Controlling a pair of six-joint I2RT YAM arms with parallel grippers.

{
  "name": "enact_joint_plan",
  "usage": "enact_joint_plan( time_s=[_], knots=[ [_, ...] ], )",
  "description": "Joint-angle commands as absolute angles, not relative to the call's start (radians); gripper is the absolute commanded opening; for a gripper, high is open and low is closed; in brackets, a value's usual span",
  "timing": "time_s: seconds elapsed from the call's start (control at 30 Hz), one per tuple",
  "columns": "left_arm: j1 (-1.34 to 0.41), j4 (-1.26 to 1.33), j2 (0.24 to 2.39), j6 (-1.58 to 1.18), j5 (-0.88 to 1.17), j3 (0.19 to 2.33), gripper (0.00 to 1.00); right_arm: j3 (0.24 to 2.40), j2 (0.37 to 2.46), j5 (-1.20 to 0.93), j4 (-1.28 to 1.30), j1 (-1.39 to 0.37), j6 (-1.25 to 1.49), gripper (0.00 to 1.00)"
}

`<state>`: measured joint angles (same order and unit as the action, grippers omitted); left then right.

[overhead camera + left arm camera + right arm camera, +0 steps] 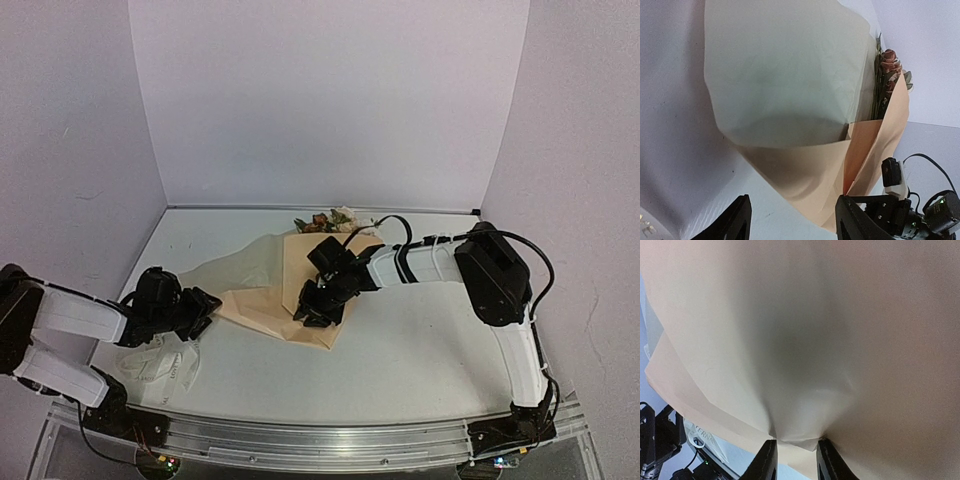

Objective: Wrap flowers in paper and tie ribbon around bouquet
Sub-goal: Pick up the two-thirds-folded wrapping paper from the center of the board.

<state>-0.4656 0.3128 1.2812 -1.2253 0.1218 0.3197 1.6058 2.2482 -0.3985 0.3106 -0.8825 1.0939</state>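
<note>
The tan kraft paper [262, 292] lies partly folded over the flowers [331, 219], whose peach and rusty heads stick out at its far end. My right gripper [314, 306] presses down on the folded right side. In the right wrist view its fingers [796, 461] are shut on a bunched fold of paper [800, 350]. My left gripper [204, 312] stands open at the paper's left edge. In the left wrist view its jaws [795, 222] are wide apart in front of the raised flap of paper [785, 90], gripping nothing; the flowers [886, 67] show beside it. The cream ribbon [165, 366] lies crumpled near the left arm.
White backdrop walls [330, 100] close in the table on three sides. A metal rail [320, 440] runs along the near edge by the arm bases. A cable [395, 222] loops over the right arm close to the flower heads.
</note>
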Motion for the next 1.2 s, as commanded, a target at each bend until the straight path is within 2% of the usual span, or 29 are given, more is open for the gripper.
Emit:
enact_joint_plan(
  time_s=[0.0,0.1,0.2,0.43,0.57,0.8,1.03,1.1,1.17],
  knots=[
    [-0.461,0.493,1.386,-1.244,0.090,0.340,0.57,1.626,2.273,-0.412,0.314,-0.889,1.093,0.30],
    [-0.452,0.565,1.431,-1.260,0.079,0.327,0.52,1.624,2.269,-0.419,0.314,-0.889,1.087,0.30],
    [-0.445,0.616,1.455,-1.251,0.056,0.315,0.43,1.622,2.263,-0.429,0.321,-0.889,1.074,0.30],
    [-0.434,0.669,1.502,-1.183,0.061,0.335,0.12,1.649,2.244,-0.476,0.375,-0.889,1.013,0.30],
    [-0.435,0.616,1.482,-1.150,0.064,0.347,0.01,1.701,2.223,-0.504,0.463,-0.889,0.933,0.32],
    [-0.482,0.498,1.403,-1.096,0.022,0.351,0.00,1.762,2.168,-0.505,0.604,-0.869,0.774,0.39],
    [-0.514,0.449,1.340,-1.099,-0.037,0.325,0.01,1.815,2.218,-0.493,0.642,-0.810,0.732,0.38],
    [-0.516,0.458,1.339,-1.093,-0.037,0.321,0.03,1.864,2.253,-0.499,0.660,-0.809,0.717,0.37],
    [-0.518,0.494,1.342,-1.083,-0.030,0.312,0.12,1.898,2.288,-0.502,0.666,-0.810,0.713,0.36]
  ],
)
